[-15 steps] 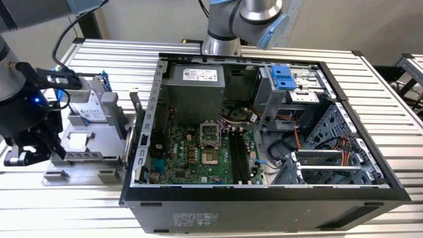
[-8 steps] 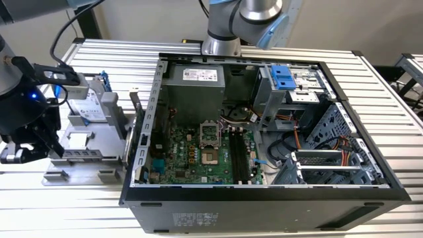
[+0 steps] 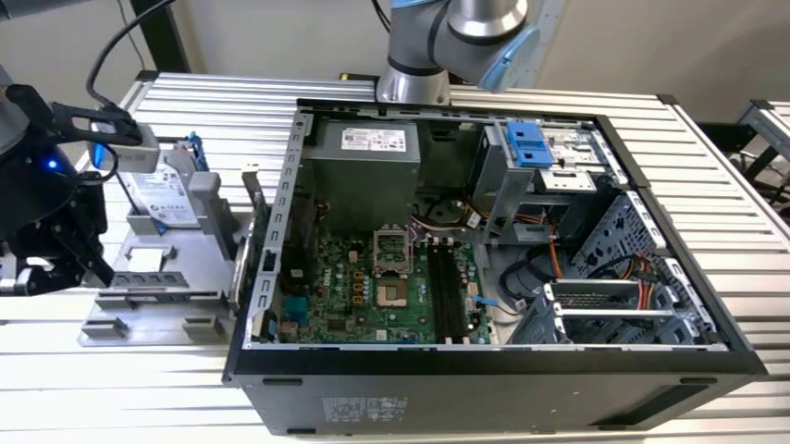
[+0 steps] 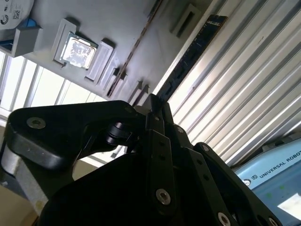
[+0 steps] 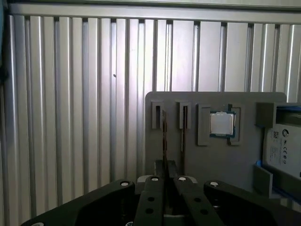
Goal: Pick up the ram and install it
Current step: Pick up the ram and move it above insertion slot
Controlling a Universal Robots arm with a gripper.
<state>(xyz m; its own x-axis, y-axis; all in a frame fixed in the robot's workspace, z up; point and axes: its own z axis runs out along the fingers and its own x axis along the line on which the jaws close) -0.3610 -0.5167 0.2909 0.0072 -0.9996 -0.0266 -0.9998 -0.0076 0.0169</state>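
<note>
The ram (image 5: 163, 136) is a thin dark stick held in the air above a grey parts tray (image 5: 207, 160). In the second wrist view the ram (image 4: 195, 49) shows its dark flat face. My gripper (image 5: 164, 164) has its black fingers closed together at the stick's middle, and the stick runs out from the fingertips in both wrist views. The gripper (image 4: 156, 102) points down at the tray. At the exterior view's left the gripper (image 3: 89, 268) hangs over the tray (image 3: 148, 305). The ram has left its slot.
A second thin stick (image 5: 183, 132) stands in the tray. A processor chip (image 5: 221, 124) and a hard drive (image 5: 284, 146) sit further along the tray. The open computer case (image 3: 494, 370) lies at the exterior view's right, its long black motherboard slots (image 3: 447, 296) exposed. The table is ribbed metal.
</note>
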